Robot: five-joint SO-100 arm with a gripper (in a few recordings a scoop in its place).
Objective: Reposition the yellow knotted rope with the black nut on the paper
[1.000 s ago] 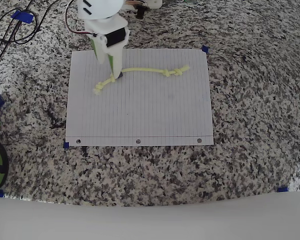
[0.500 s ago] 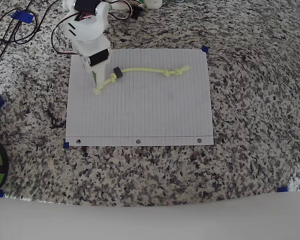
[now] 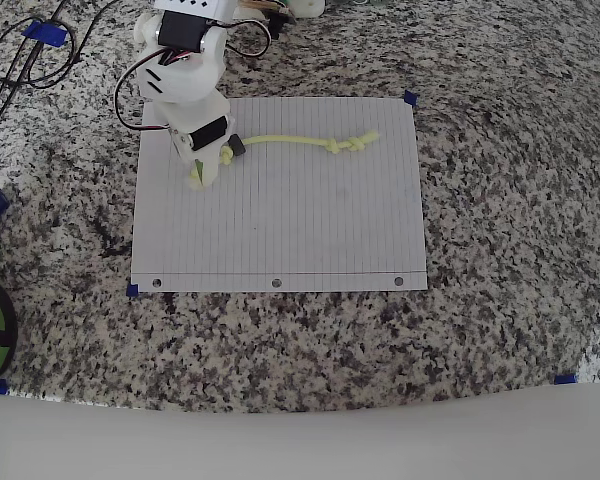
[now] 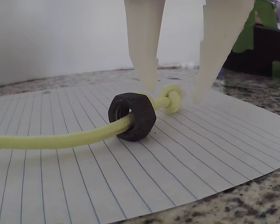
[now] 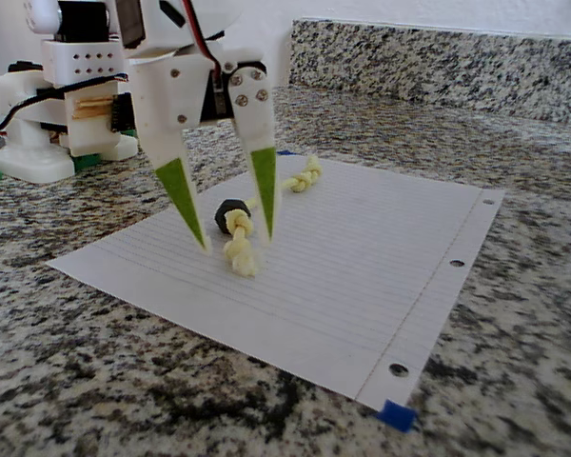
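- While the lined paper [image 5: 362, 257] lay flat on speckled granite [image 3: 500, 250], my gripper [image 5: 233, 240] stood spread, straddling a knot.
- Beside that knot, the yellow knotted rope [image 3: 290, 140] ran through the hexagonal black nut [image 4: 132, 115] on the paper.

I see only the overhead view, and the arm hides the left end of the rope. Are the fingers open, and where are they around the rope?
Observer: The gripper is open. In the fixed view its fingers stand one on each side of the end knot of the yellow knotted rope, near the paper.
Operator: Is the nut between the fingers too?
Observer: No. In the wrist view the black nut sits on the rope on the near side of the fingertips, and the knot lies between them.
Operator: Does the rope lift from the paper?
Observer: In the wrist view the nut rests on the paper, and the rope runs through its hole just above the sheet.
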